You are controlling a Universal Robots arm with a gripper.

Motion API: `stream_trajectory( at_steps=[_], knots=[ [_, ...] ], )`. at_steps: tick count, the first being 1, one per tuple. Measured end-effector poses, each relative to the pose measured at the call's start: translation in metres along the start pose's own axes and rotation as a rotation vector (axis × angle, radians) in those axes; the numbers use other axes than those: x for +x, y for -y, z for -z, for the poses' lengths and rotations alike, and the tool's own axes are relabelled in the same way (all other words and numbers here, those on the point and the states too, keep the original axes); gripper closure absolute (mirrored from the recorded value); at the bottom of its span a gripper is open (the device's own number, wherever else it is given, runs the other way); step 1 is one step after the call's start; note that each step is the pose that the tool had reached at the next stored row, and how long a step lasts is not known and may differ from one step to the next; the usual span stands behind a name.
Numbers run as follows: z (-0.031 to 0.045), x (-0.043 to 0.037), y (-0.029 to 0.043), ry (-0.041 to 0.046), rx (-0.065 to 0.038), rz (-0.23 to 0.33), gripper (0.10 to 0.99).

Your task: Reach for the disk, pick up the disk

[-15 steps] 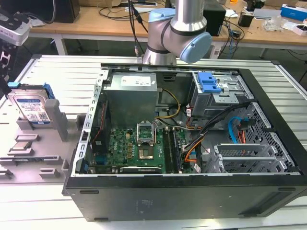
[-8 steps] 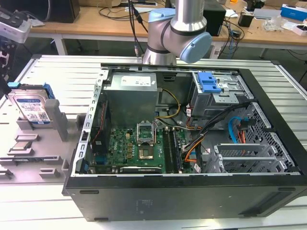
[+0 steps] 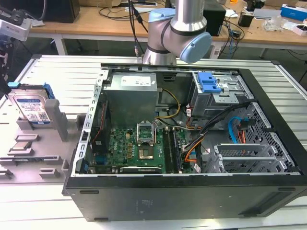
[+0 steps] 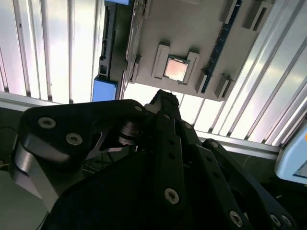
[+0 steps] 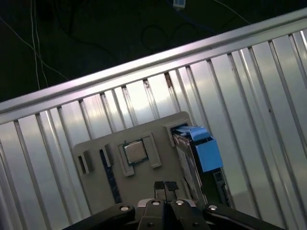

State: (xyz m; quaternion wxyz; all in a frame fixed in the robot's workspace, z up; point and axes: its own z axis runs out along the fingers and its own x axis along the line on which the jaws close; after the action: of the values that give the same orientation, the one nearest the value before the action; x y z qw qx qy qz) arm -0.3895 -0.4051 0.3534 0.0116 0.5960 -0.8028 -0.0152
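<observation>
Claw (image 5: pixel 166 186), fingertips pressed together and gripping nothing, is hovering over the gray fixture tray (image 5: pixel 93 191) near its processor chip (image 5: pixel 135 152). The disk (image 5: pixel 195 158) is standing on edge in the tray's slot, apart from the claw. The tray is lying on the slatted counter (image 5: pixel 249 96), at the exterior view's left of the open computer case (image 3: pixel 192 143).

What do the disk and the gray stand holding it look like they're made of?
The disk: apparently a bare metal body, going by its dull silver edge, under a white-and-blue printed label, likely paper or film. Its blue bracket looks like moulded plastic. The gray stand: matte, evenly coloured, with blocky posts, so probably plastic.
</observation>
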Motion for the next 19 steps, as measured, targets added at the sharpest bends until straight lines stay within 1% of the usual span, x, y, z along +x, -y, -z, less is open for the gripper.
stream_trajectory(
  at_steps=[9, 11, 12, 16, 17, 19],
  knots=[
    [0.0000, 0.0000, 0.0000, -0.0034, 0.000, 0.089, 0.980],
    [0.0000, 0.0000, 0.0000, -0.0043, 0.000, 0.114, 0.980],
    [0.0000, 0.0000, 0.0000, -0.0057, 0.000, 0.149, 0.980],
    [0.0000, 0.0000, 0.0000, -0.0071, 0.000, 0.187, 0.980],
    [0.0000, 0.0000, 0.0000, -0.0079, 0.000, 0.206, 0.980],
    [0.0000, 0.0000, 0.0000, -0.0087, 0.000, 0.228, 0.980]
  ],
)
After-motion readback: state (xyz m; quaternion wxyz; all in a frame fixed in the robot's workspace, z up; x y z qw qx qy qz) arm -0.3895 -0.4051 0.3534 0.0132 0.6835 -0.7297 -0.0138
